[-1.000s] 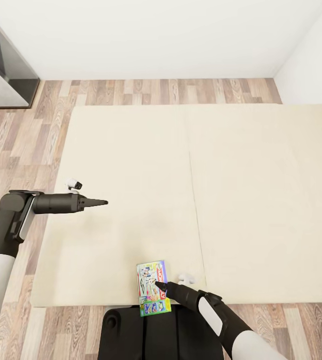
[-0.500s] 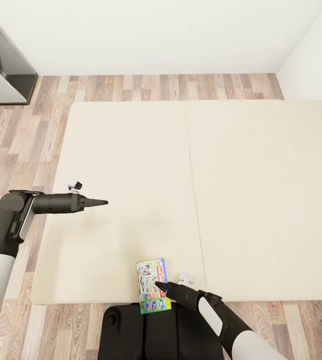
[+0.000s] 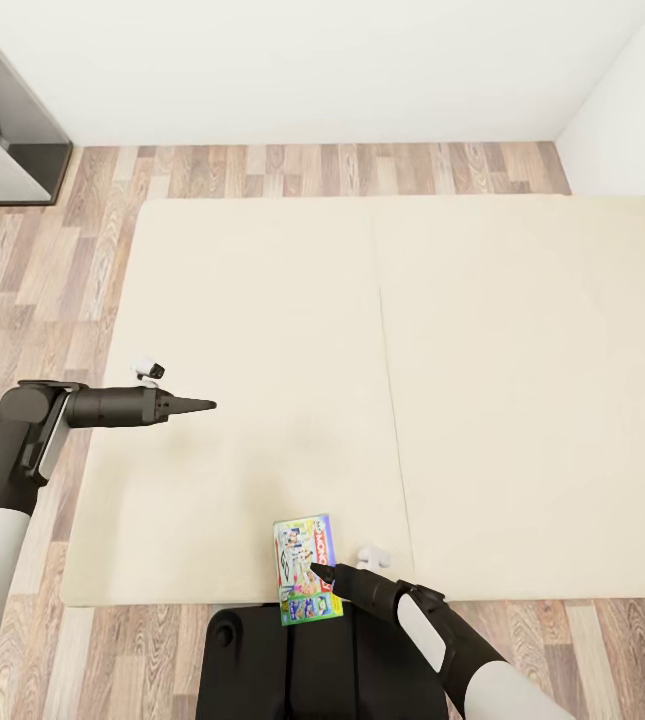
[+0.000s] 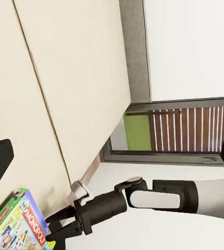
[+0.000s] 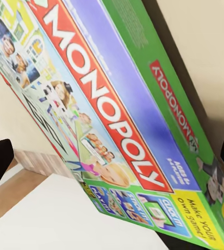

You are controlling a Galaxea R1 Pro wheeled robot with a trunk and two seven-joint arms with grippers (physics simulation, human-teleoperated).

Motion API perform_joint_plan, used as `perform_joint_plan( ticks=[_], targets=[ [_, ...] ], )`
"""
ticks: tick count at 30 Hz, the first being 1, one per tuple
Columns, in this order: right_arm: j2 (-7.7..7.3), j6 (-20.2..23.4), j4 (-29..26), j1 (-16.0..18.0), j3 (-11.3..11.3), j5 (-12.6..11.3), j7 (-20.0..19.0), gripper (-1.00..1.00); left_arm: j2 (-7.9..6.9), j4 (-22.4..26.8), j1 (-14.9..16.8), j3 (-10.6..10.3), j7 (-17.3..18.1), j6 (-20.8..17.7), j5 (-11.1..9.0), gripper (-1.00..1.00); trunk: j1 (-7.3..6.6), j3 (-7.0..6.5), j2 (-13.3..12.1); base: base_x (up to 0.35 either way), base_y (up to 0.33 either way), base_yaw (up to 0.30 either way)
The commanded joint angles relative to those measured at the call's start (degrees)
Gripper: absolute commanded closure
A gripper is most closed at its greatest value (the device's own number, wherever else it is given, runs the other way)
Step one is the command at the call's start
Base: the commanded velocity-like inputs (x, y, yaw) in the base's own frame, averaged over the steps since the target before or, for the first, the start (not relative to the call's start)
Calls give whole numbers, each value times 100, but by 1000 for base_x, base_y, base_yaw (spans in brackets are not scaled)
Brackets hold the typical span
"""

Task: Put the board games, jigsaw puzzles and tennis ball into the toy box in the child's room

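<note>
Wood-plank floor (image 3: 52, 270) frames the broad beige bed (image 3: 262, 330), its smooth mattress split by one lengthwise seam. At the near edge lies the flat rectangular Monopoly board game (image 3: 306, 583), glossy green-sided with a red band, overhanging slightly. The right hand (image 3: 318, 571) hovers above its lid, width unclear. The left hand (image 3: 205, 405) hovers over bare mattress, fingers wide open.

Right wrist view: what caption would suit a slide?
Colourful flat Monopoly board game box seen close up, overhanging the beige mattress edge.
</note>
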State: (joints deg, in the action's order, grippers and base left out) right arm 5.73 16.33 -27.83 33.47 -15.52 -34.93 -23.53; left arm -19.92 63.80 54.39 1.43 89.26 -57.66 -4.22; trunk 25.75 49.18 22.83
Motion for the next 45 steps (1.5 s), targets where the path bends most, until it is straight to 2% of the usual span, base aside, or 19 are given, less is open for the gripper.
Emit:
perform_joint_plan(
  ticks=[1, 45],
  targets=[
    [-2, 26, -3, 2, -12, -44, 1, -100, -3, 1, 1, -2, 21, -61, 1, -100, 3, 6, 9, 0, 0, 0],
    [9, 22, -3, 2, -21, -6, -2, -100, -9, 1, 1, -2, 21, -61, 1, -100, 3, 7, 9, 0, 49, 0]
  ],
)
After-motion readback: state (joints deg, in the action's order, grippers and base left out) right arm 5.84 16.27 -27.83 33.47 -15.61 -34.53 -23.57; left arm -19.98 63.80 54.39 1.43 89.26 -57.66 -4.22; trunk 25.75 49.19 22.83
